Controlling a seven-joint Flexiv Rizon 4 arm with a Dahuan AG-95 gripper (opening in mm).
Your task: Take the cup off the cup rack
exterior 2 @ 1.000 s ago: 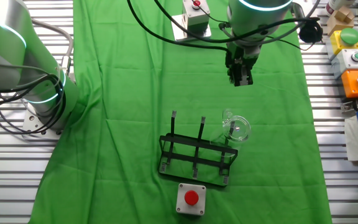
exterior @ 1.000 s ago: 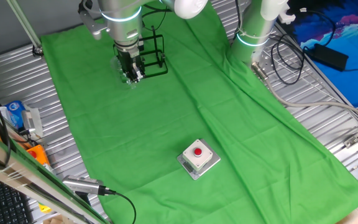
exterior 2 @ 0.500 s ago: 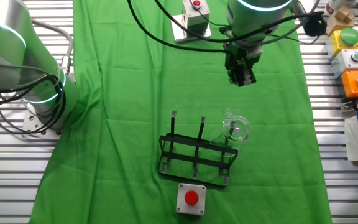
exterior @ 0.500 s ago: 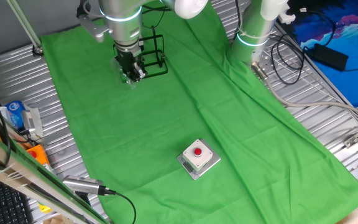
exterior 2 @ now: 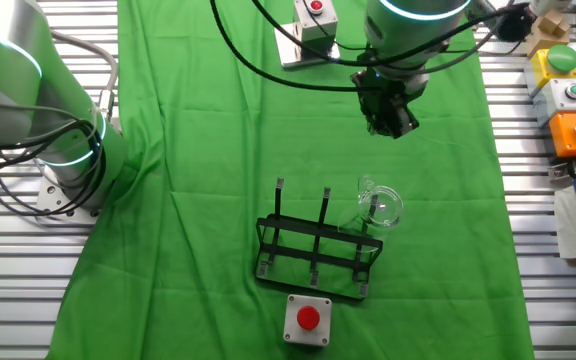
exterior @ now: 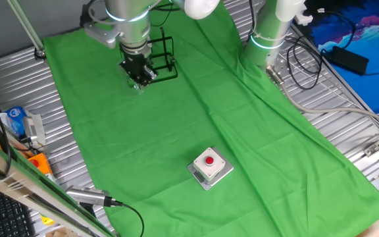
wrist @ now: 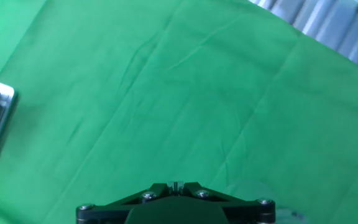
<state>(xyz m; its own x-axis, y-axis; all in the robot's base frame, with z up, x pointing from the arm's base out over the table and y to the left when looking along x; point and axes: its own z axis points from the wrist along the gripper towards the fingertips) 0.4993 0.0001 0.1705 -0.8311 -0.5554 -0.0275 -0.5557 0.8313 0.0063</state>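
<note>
The clear cup (exterior 2: pixel 380 207) rests at the right end of the black wire cup rack (exterior 2: pixel 316 252), against one of its upright posts, its small handle pointing up the picture. My gripper (exterior 2: pixel 391 122) hangs over bare cloth beyond the cup, apart from it, with nothing in it. In the hand view the two fingers meet in a point at the bottom middle. In the one fixed view the gripper (exterior: pixel 139 76) stands in front of the rack (exterior: pixel 166 58) and hides the cup.
A grey box with a red button (exterior 2: pixel 308 319) sits just in front of the rack. A second one (exterior 2: pixel 313 20) is farther off on the green cloth (exterior 2: pixel 208 150). Coloured button boxes (exterior 2: pixel 566 90) stand at the right, off the cloth.
The gripper has turned about its own axis. Cup and rack have stayed where they were.
</note>
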